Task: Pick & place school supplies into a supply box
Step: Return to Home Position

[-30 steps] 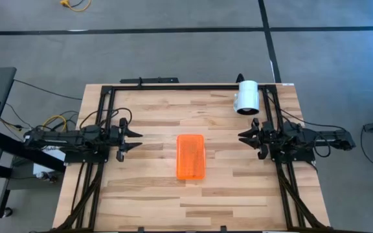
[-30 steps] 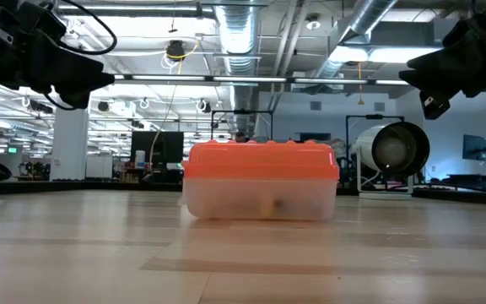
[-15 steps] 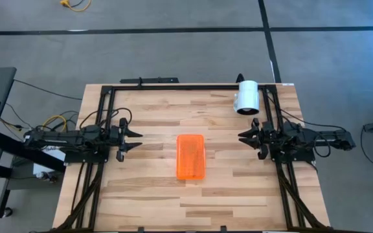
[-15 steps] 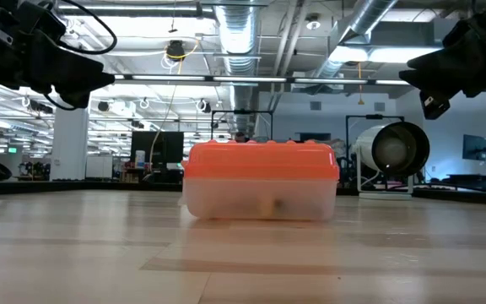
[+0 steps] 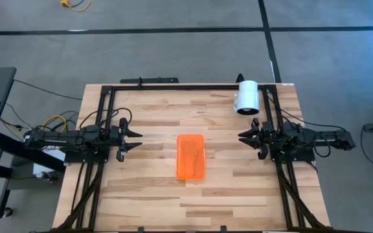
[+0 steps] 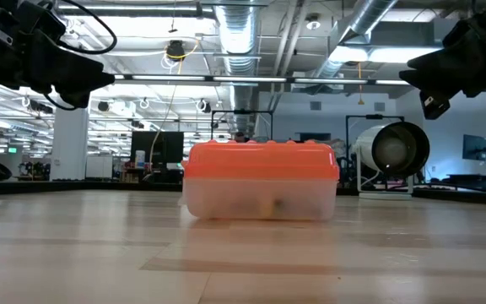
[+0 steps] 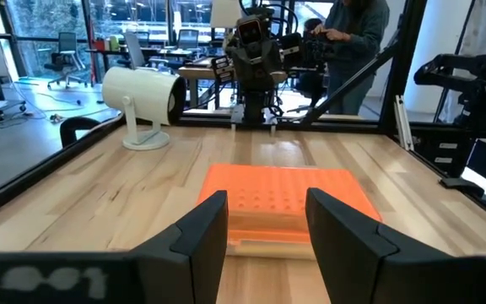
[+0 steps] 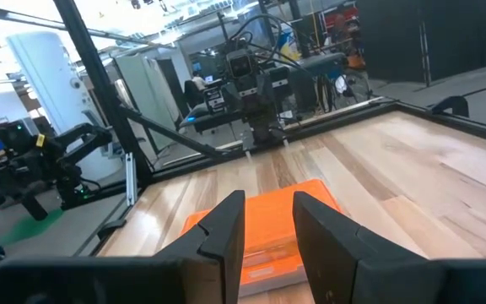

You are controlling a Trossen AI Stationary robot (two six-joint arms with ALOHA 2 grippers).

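Supply box: small rectangular clear plastic case with a bright orange lid [image 5: 190, 156], near the middle of the wooden worktop [image 5: 147, 194], its long side running from far edge to near edge. The lid sits flat on the clear base, so I judge it closed.
Contents: a yellowish shape [image 6: 270, 203] shows dimly through the clear wall; nothing else can be made out.
Left gripper [image 5: 132, 140]: raised over the worktop's left edge, well apart from the box. Fingers [image 7: 201, 232] spread with a clear gap, holding nothing.
Right gripper [image 5: 245, 137]: raised over the right edge, mirroring the left. Fingers [image 8: 226, 228] parted by a narrower gap, empty.
Reason for pose: both arms face the box from opposite sides and stand clear of it, which reads as parked.
White cylinder [image 5: 246, 97]: on its stand at the far right corner, not part of the job.
Status: packing looks finished.
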